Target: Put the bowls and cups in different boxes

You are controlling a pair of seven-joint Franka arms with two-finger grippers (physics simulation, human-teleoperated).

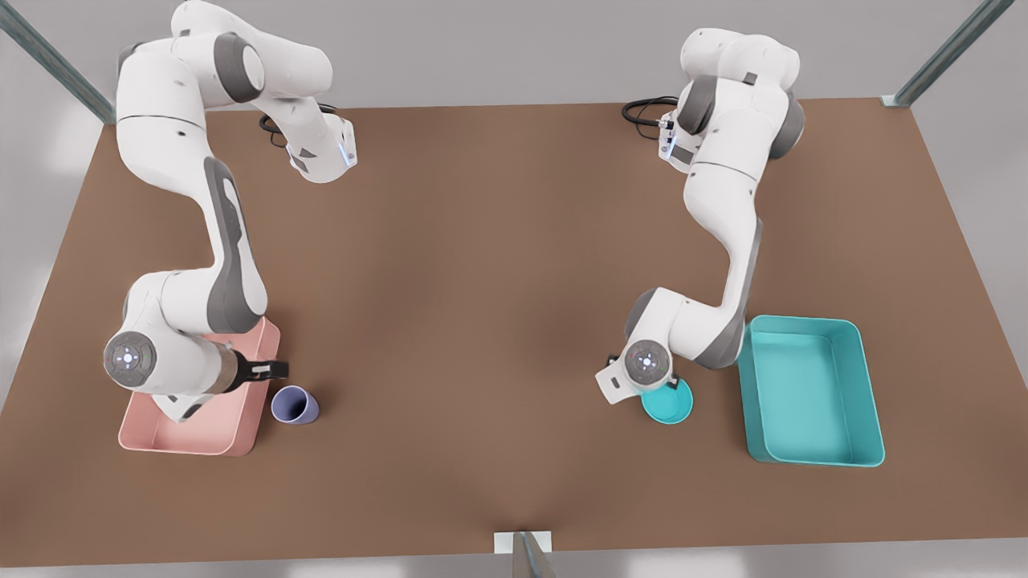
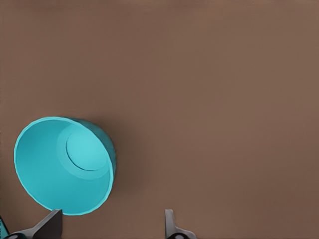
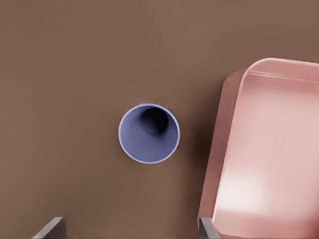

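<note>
The teal bowl (image 1: 668,401) (image 2: 65,167) stands upright on the table, just left of the teal box (image 1: 811,393) in the front view. My left gripper (image 2: 109,221) hovers above the bowl's edge, open, with nothing between its fingers; its wrist (image 1: 646,361) partly covers the bowl. On the front view's left, the lavender cup (image 1: 294,405) (image 3: 149,133) stands upright beside the pink box (image 1: 193,437) (image 3: 269,149). My right gripper (image 1: 277,369) (image 3: 129,226) hangs open above the cup and the box's near edge, holding nothing.
Both boxes hold nothing. The brown table stretches wide between the two arms. A metal post (image 1: 524,554) stands at the table's front edge, and frame struts rise at the back corners.
</note>
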